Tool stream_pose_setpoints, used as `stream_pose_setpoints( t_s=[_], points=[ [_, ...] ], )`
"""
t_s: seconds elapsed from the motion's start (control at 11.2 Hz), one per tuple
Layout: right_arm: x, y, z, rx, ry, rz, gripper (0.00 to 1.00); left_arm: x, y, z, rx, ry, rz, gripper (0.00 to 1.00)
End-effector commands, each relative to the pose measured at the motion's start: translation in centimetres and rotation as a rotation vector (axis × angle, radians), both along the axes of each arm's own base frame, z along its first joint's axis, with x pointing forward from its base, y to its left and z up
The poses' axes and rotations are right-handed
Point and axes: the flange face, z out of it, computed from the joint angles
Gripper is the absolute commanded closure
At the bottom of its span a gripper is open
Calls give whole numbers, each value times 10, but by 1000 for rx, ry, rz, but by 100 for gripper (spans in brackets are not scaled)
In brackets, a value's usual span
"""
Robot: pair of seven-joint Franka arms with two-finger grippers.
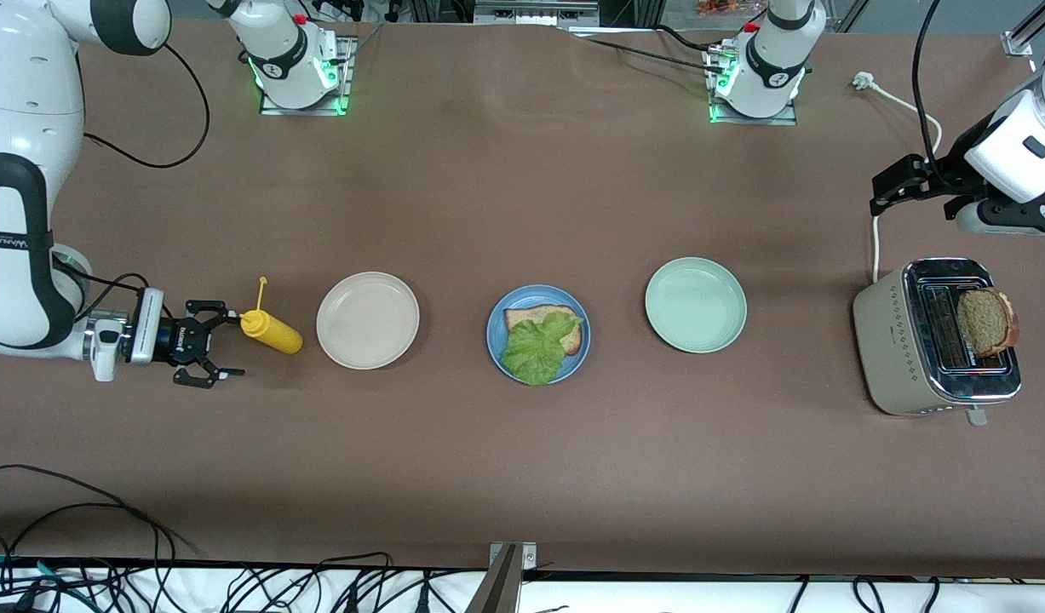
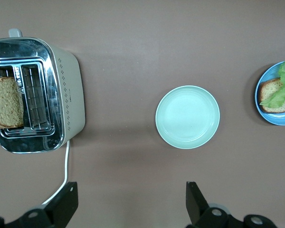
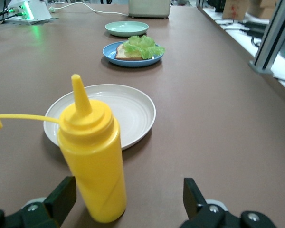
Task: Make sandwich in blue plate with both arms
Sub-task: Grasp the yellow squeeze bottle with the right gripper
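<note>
The blue plate (image 1: 575, 358) lies mid-table and holds one brown bread slice (image 1: 526, 317) with a crinkly green lettuce leaf (image 1: 535, 349) on top. A second bread slice (image 1: 984, 321) stands up out of the toaster (image 1: 901, 340) at the left arm's end. Above the toaster's white cord hangs my left gripper (image 1: 892, 189), open and empty (image 2: 131, 204). Low over the table at the right arm's end, my right gripper (image 1: 214, 344) is open (image 3: 129, 204). An upright yellow squeeze bottle (image 3: 92, 156) stands just ahead of its fingertips.
A beige plate (image 1: 367, 320) lies between the yellow bottle (image 1: 271, 332) and the blue plate. A pale green plate (image 1: 695, 304) lies between the blue plate and the toaster. The cord (image 1: 875, 247) runs from the toaster toward the left arm's base.
</note>
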Motion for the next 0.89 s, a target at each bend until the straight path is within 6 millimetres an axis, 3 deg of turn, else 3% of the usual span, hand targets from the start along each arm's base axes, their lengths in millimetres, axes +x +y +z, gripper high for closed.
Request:
stream_pose_setpoints(
  t_s=[0.0, 0.54, 0.8],
  points=[
    [3, 2, -5, 41, -107, 44, 0, -1, -2, 5, -13, -18, -20, 0],
    [-19, 3, -68, 112, -173, 100, 0, -1, -1, 6, -15, -19, -19, 0],
    [-17, 16, -71, 138, -171, 84, 0, 0, -2, 5, -15, -17, -20, 0]
  ],
)
